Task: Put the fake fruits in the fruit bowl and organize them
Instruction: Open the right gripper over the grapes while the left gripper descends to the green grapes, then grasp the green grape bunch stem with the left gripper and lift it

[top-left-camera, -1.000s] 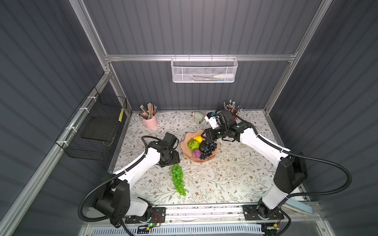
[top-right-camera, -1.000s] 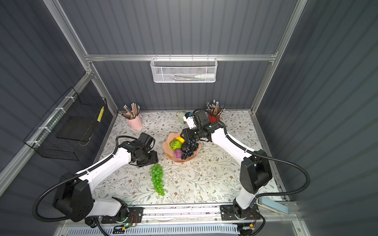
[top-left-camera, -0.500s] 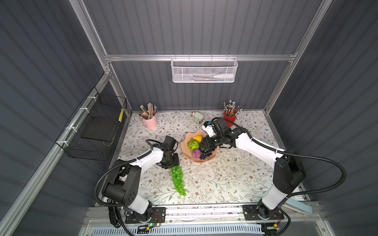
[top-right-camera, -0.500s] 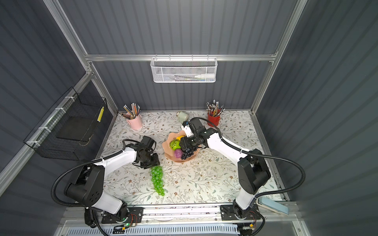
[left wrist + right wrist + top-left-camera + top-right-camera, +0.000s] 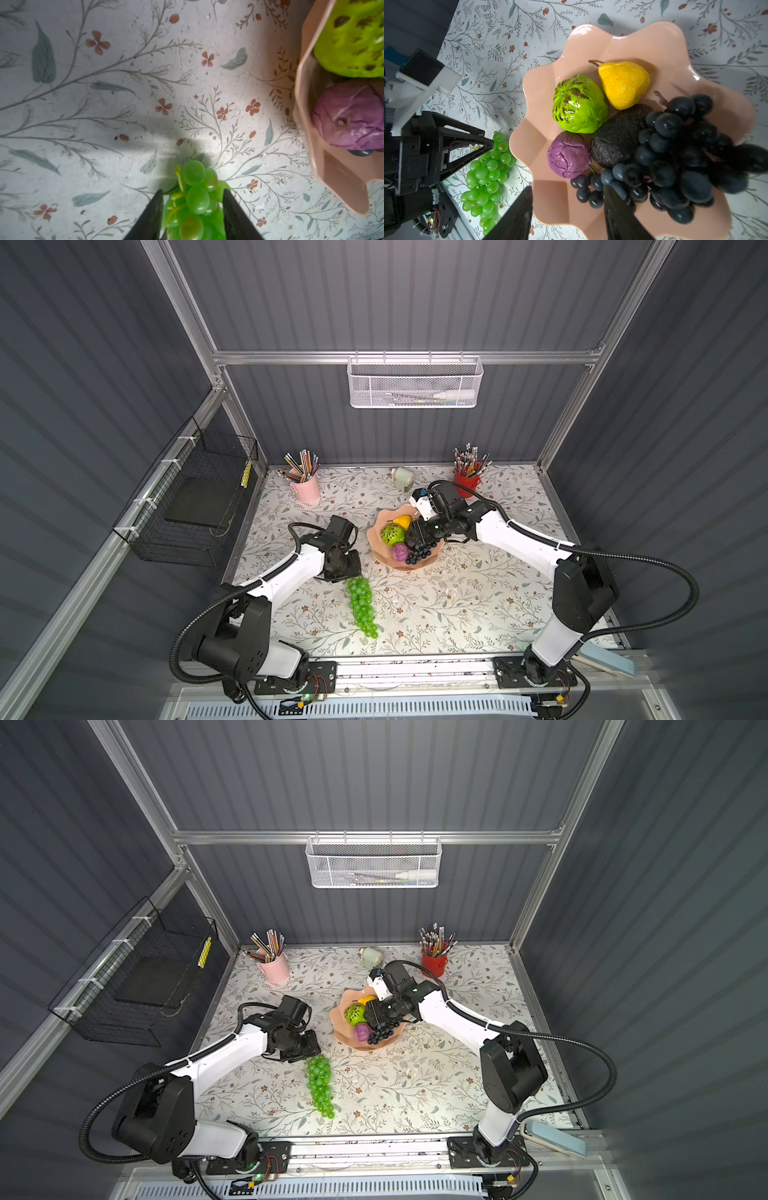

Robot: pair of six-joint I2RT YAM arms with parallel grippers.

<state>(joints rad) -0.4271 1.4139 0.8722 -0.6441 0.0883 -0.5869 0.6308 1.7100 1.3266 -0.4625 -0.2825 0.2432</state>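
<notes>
My left pincer (image 5: 192, 190) is open over the stem end of the green grape bunch (image 5: 362, 608), which lies on the tabletop (image 5: 436, 605) just beside the fruit bowl (image 5: 654, 47). My right pincer (image 5: 567, 187) hangs over the bowl's rim, jaws apart, gripping nothing (a few dark grapes sit by one finger). Inside the bowl lie the bumpy green ball (image 5: 578, 104), yellow pear (image 5: 623, 85), purple lump (image 5: 568, 154), black avocado (image 5: 616, 135) and dark grape bunch (image 5: 675, 155).

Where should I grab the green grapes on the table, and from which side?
Probably grip the green grapes at the wide stem end nearest the bowl, coming from above with jaws across the width: the bunch lies flat and tapers toward the front.
</notes>
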